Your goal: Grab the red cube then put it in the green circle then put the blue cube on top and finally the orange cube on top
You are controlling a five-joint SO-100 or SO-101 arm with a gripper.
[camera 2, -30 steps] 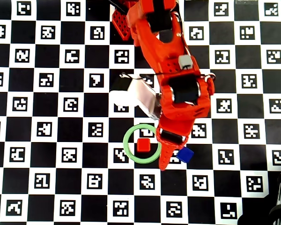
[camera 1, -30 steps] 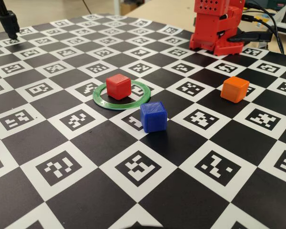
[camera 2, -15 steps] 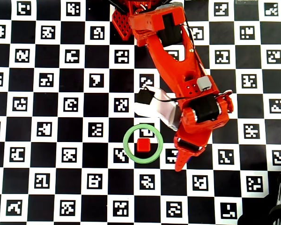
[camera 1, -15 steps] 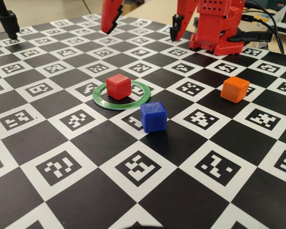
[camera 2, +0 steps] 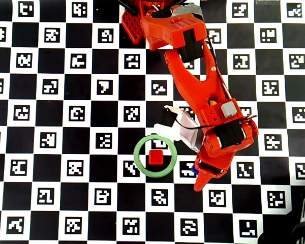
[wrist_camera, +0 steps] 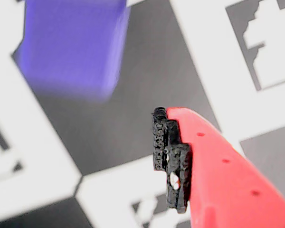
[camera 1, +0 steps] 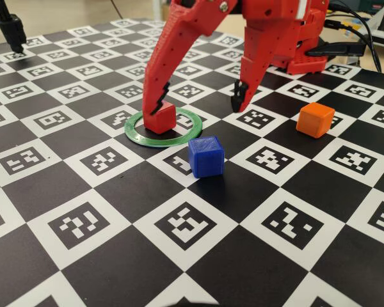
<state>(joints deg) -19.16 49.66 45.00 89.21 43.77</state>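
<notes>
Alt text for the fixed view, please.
An open red gripper hangs above a checkered mat. A red cube sits inside a green ring, with a blue cube in front and an orange cube to the right.

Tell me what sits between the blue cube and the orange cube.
Nothing: in the fixed view only bare checkerboard mat separates the small blue plastic cube from the small orange plastic cube.

Red cube (camera 1: pixel 161 118), green circle (camera 1: pixel 179 137), blue cube (camera 1: pixel 206 156), orange cube (camera 1: pixel 315 119).
</notes>
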